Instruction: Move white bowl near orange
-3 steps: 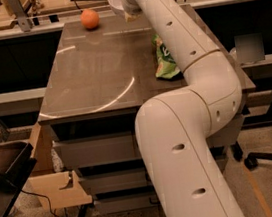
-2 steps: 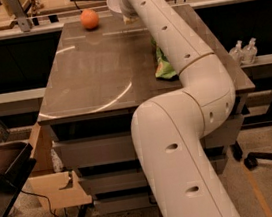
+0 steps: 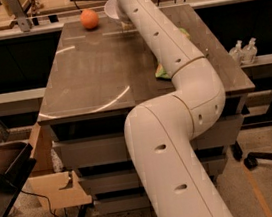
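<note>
A wooden table is seen from above, with a thick white robot arm stretched across it towards the far edge. The orange is set at the far left corner. The white bowl is seen just right of it, close but not touching. The gripper is placed at the bowl, mostly hidden by the arm; it is shut. A green snack bag is partly covered by the arm.

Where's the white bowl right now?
In the camera view the white bowl is at the table's far edge, just right of the orange, partly behind the arm. The pincer is at the bowl, mostly hidden.
</note>
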Available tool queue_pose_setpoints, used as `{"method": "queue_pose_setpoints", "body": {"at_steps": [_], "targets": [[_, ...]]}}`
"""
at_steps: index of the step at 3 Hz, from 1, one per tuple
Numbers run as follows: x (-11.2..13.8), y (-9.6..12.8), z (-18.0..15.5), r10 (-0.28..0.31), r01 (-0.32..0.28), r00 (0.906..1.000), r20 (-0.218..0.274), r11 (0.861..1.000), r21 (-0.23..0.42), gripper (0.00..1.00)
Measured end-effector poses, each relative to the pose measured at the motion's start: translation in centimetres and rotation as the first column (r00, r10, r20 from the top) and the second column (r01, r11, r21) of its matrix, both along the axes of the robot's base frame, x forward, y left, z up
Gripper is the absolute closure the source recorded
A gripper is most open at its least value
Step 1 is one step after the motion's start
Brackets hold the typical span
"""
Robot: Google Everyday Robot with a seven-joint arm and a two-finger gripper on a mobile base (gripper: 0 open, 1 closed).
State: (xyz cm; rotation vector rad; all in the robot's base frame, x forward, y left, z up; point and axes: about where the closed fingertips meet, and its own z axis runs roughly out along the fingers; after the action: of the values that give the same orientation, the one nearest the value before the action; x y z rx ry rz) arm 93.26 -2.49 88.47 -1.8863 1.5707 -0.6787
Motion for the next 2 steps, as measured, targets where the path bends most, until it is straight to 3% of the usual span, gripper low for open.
{"method": "queue_pose_setpoints", "body": {"at_steps": [2], "targets": [[-0.03,1.75,-2.24,0.077,-0.077,0.9965,-0.032,0.997,-0.006,1.0]]}}
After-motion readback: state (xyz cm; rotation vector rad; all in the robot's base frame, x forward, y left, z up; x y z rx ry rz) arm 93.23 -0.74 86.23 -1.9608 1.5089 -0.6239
